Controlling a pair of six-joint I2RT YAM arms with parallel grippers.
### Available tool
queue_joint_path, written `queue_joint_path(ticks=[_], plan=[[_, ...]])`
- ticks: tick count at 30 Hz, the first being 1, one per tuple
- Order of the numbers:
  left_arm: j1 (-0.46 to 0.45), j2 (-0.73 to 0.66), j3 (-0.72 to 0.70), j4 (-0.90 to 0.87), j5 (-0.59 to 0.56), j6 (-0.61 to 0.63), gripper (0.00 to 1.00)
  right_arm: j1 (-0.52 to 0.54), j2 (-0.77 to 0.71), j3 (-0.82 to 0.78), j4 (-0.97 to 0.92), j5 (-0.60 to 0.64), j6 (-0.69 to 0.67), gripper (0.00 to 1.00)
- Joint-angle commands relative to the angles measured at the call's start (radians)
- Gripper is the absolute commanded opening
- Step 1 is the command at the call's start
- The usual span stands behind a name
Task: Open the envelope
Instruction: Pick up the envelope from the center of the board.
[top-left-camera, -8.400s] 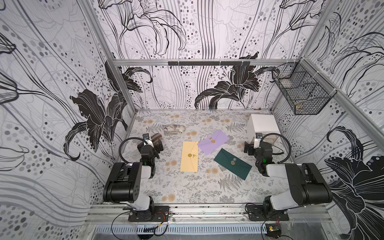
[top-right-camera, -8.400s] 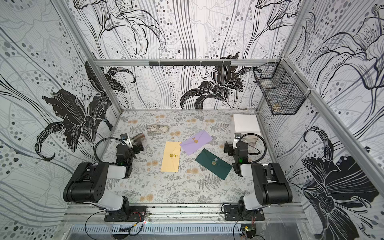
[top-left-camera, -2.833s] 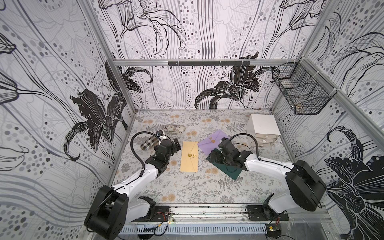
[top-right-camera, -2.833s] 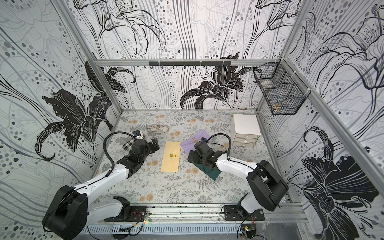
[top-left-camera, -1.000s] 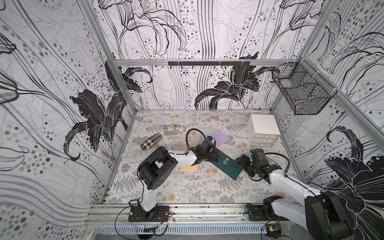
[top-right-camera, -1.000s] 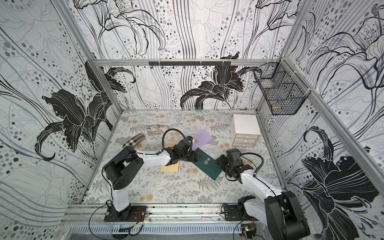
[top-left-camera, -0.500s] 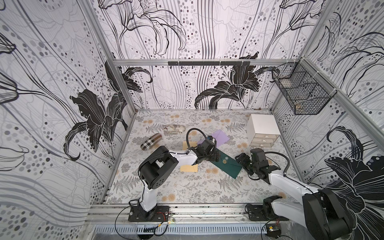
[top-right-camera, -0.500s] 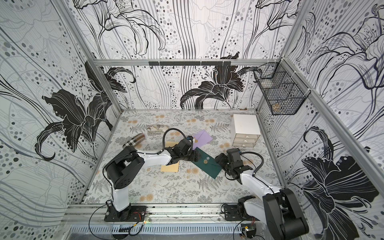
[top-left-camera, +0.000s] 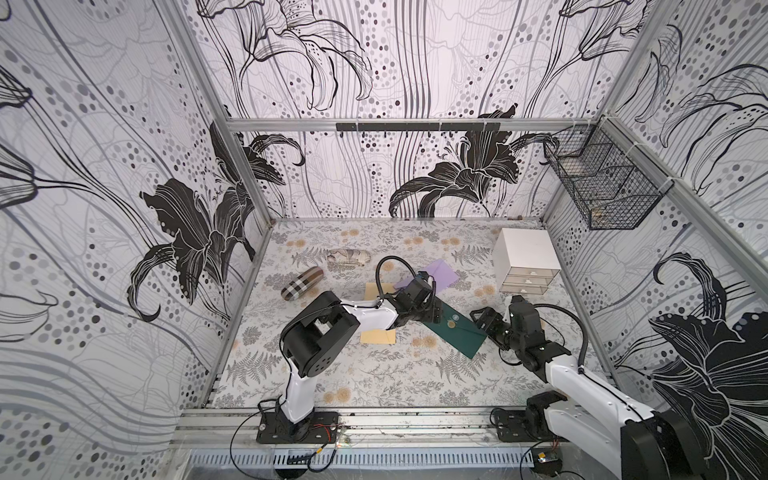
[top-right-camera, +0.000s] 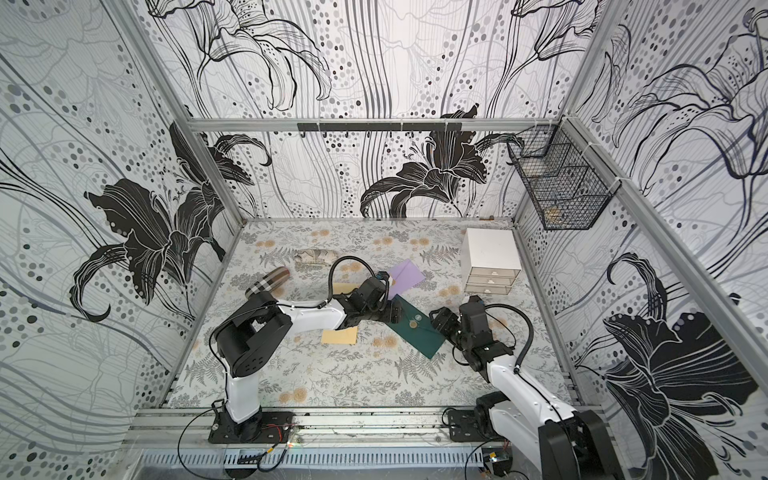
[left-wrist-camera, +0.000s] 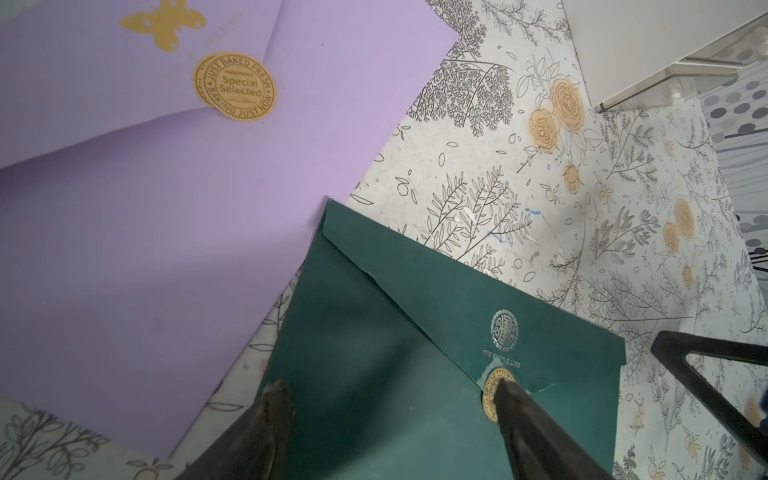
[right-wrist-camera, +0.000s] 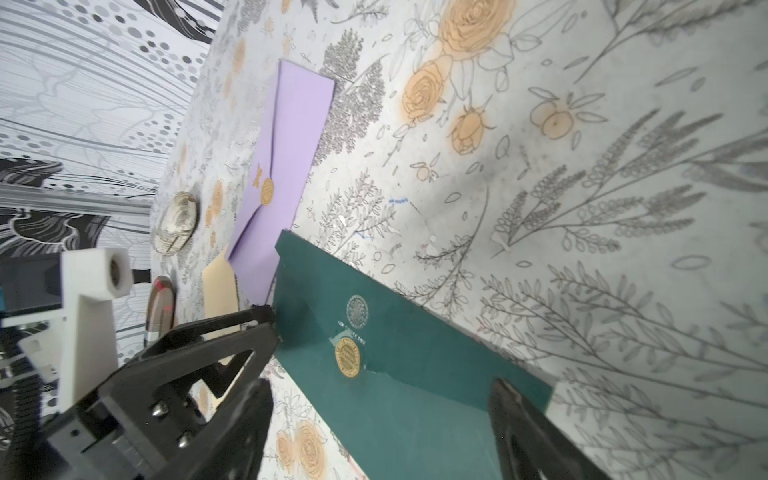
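Observation:
A dark green envelope (top-left-camera: 457, 334) (top-right-camera: 415, 332) lies flat on the floral table, its flap held down by a round gold seal (right-wrist-camera: 348, 357). My left gripper (top-left-camera: 436, 313) (left-wrist-camera: 388, 386) is open over the envelope's far-left end. One of its fingertips (left-wrist-camera: 505, 392) is just short of the seal. At the envelope's right end my right gripper (top-left-camera: 484, 322) (right-wrist-camera: 380, 386) is open too. Its fingers straddle the width of the green envelope (right-wrist-camera: 407, 395), and nothing is gripped.
A purple envelope (top-left-camera: 436, 272) touches the green one's far corner. A yellow envelope (top-left-camera: 376, 336) lies partly under my left arm. At the back right stands a white drawer box (top-left-camera: 525, 259). A plaid case (top-left-camera: 302, 282) and a patterned pouch (top-left-camera: 349, 257) lie back left. A wire basket (top-left-camera: 602, 191) hangs on the right wall.
My right gripper has crept a little left, closer onto the green envelope's end. The left gripper stays over the flap, hardly moving. The envelope has not shifted.

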Motion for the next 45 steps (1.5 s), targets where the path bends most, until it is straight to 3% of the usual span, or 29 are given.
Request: queue_joint_path(ticks=[1, 5, 12, 21, 25, 34, 45], plan=[[-0.012, 0.020, 0.009, -0.076, -0.030, -0.024, 0.80, -0.003, 0.032, 0.073, -0.208, 0.084, -0.020, 0.85], [-0.017, -0.025, -0.006, -0.127, -0.092, -0.063, 0.80, -0.006, 0.126, 0.096, -0.252, 0.057, -0.011, 0.87], [-0.037, -0.066, -0.054, -0.106, -0.085, -0.141, 0.80, -0.005, 0.226, 0.036, 0.021, -0.069, 0.012, 0.89], [-0.071, -0.183, -0.028, -0.255, -0.212, -0.111, 0.79, -0.006, 0.334, 0.188, 0.028, -0.167, -0.145, 0.90], [-0.071, -0.207, 0.037, -0.318, -0.241, -0.054, 0.80, -0.006, 0.369, 0.261, -0.118, -0.131, -0.192, 0.91], [-0.063, 0.019, 0.232, -0.359, -0.222, 0.047, 0.81, -0.006, 0.317, 0.171, -0.134, -0.120, -0.118, 0.91], [-0.049, 0.130, 0.244, -0.314, -0.185, 0.012, 0.81, -0.006, 0.344, 0.121, -0.026, -0.154, -0.051, 0.83]])
